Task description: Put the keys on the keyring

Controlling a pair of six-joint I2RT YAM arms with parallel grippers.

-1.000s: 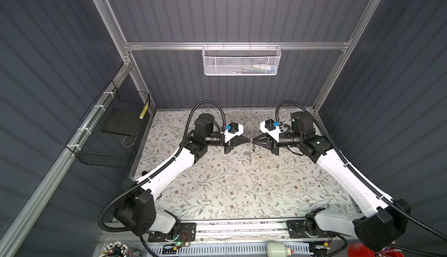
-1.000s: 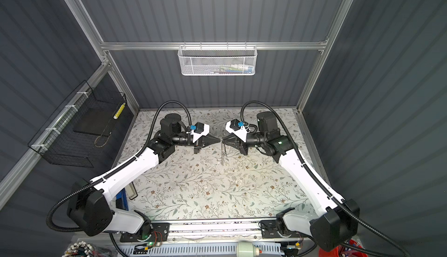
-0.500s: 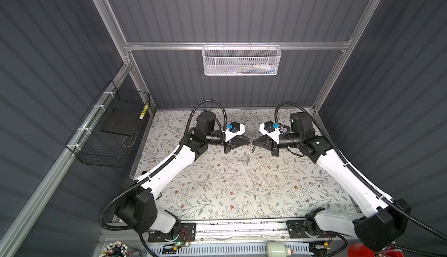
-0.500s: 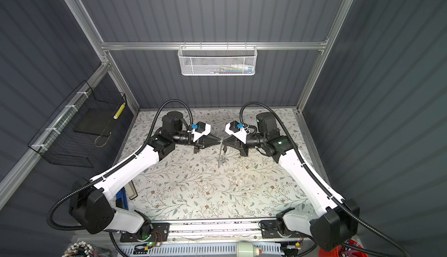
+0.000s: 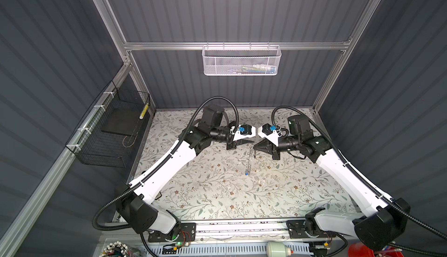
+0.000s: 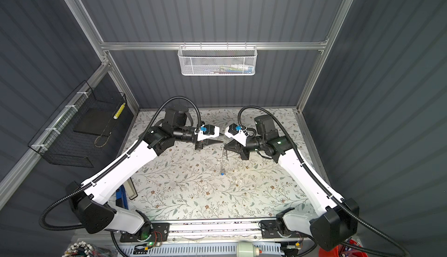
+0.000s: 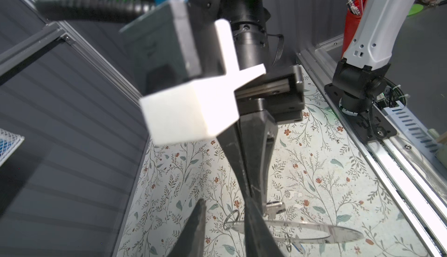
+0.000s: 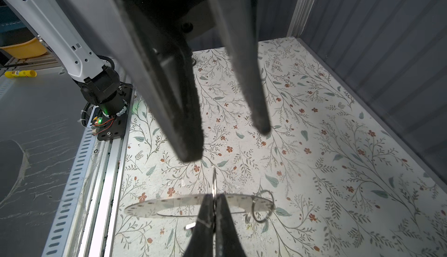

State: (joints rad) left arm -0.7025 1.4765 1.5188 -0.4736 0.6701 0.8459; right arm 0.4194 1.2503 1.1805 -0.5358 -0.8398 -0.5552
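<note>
1. A silver key (image 7: 273, 210) is hanging above the floral table (image 5: 217, 195), just beside the fingertips of the right gripper (image 8: 214, 199). Whether it is threaded yet, I cannot tell.
2. The keyring (image 8: 214, 183) is standing edge-on, with a clear disc (image 8: 145, 207) dangling from it.
3. The right gripper is pinching the keyring, jaws closed.
4. The left gripper (image 8: 227, 139) is facing it tip to tip, jaws partly parted and empty. The ring's edge is pointing into that gap.

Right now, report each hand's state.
Left hand: open, holding nothing.
Right hand: closed on the thin silver metal ring.
</note>
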